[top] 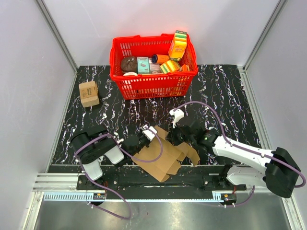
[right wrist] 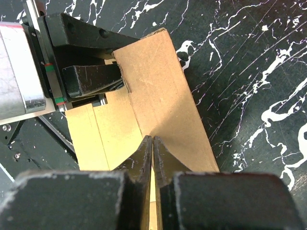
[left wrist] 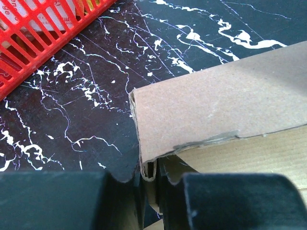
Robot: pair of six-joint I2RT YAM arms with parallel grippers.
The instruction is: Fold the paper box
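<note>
A: From the top camera, what surrounds the arms?

B: A black table [top: 230,96] veined with white, closed in by pale grey walls [top: 29,72] on three sides.

A: Any containers?

B: A red basket [top: 144,86] stands well beyond both sets of jaws, at the far edge. A yellow-green package [top: 178,44] stands upright in its right corner, with a teal carton [top: 143,64] and a dark round item [top: 128,63] lying beside it. A small tan box [top: 89,93] sits far out to the left of the left gripper [top: 144,140].

A: And the paper box?

B: The paper box [top: 160,160] lies partly flat between the two grippers. The right gripper [top: 175,136] meets it from the other side.

A: The left wrist view?

B: The left jaws are closed on the cardboard's near corner, so a folded panel rises just ahead of them. Marbled tabletop spreads to their left, and the basket's ribs show at the far left corner.

A: The right wrist view?

B: The right jaws are pinched nearly together on a crease of the cardboard. Ahead and to the left of them the left gripper clamps the same panel's far edge. Bare table lies to their right.
</note>
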